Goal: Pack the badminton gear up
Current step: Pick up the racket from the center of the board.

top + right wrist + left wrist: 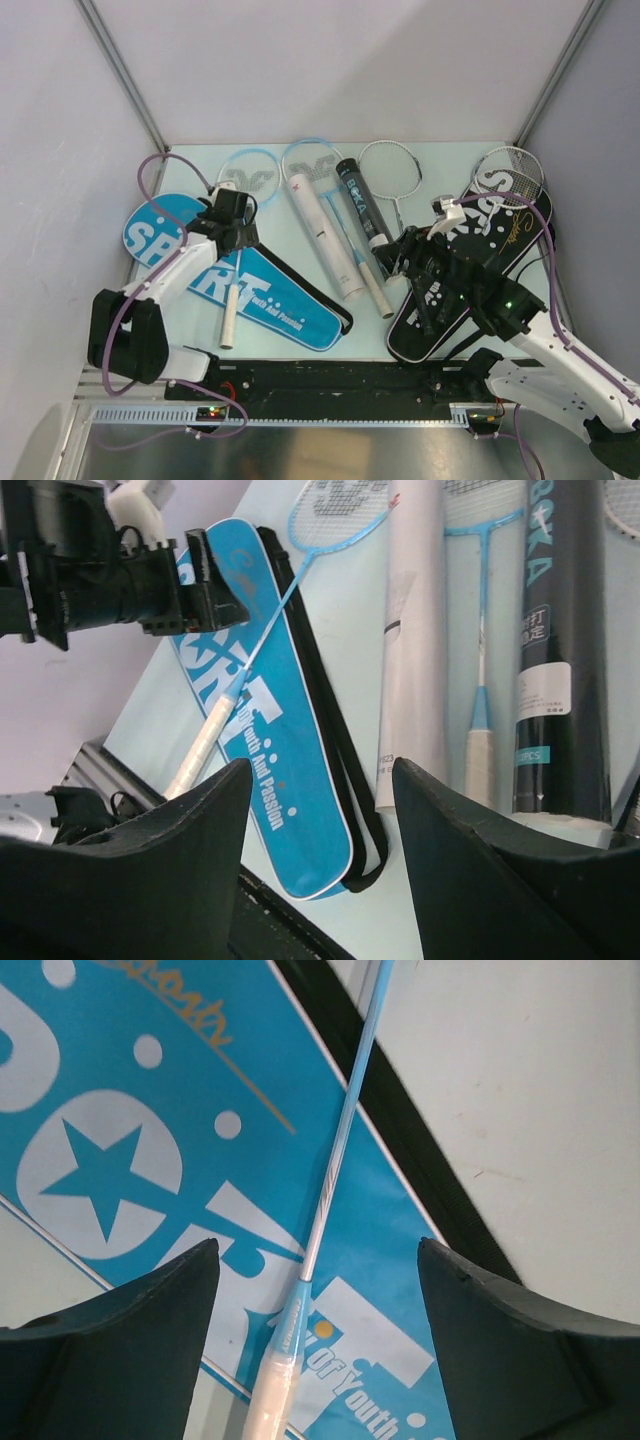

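Observation:
A blue "SPORT" cover (265,295) lies at the left with a light-blue racket (232,300) on top of it. My left gripper (232,225) hovers open above that racket's shaft (335,1160), with its handle (270,1400) between the fingers and untouched. A second light-blue racket (312,165), a white tube (322,235) and a black tube (360,200) lie in the middle. My right gripper (395,258) is open and empty beside the tubes (415,630). A black "SPORT" cover (470,270) lies at the right. No shuttlecock is in view.
One silver racket (392,165) lies at the back centre. Another silver racket (508,170) rests at the top of the black cover. Grey walls close the table at the back and sides. A black rail (330,385) runs along the near edge.

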You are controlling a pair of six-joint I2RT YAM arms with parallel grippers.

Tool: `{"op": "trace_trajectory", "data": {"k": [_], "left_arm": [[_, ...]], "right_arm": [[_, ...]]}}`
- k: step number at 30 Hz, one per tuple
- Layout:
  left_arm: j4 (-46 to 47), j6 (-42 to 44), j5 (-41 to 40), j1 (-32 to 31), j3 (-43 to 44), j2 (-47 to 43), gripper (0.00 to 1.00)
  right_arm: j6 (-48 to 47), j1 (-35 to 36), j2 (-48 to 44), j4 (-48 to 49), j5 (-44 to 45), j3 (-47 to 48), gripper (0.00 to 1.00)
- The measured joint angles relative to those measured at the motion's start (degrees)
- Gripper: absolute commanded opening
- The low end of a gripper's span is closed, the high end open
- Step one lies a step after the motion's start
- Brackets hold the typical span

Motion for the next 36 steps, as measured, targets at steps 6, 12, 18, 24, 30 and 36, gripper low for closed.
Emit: {"op": "trace_trajectory", "data": {"k": [6,12,18,24,30,36], "left_arm": [[-1.01,-0.68,1.55,2.38,-0.5,5.09,0.75],[-1.27,-1.01,2.69,3.34,1.25,15.82,0.54],[-1.33,-1.25,4.68,4.28,3.63,18.6,0.47],[-1.53,-1.22,7.34,4.94,5.14,20.31,0.4],[-1.31,-1.03,10.23,5.25,5.73,20.81,0.16],[-1.49,-0.85,12.15,5.55,5.66,19.71,0.01]], "right_arm": [[-0.42,0.0,-0.83,0.02,-3.87,0.0,0.64],[-1.6,0.0,-2.19,-0.46,-5.49,0.0,0.65],[-2.58,0.0,-3.39,-0.7,-5.46,0.0,0.65],[-2.34,0.0,-4.24,-0.66,-5.46,-1.11,0.65],[-1.03,0.0,-4.22,-0.42,-6.25,-1.38,0.64],[1.53,0.0,-4.13,0.07,-6.8,-1.44,0.64]]}}
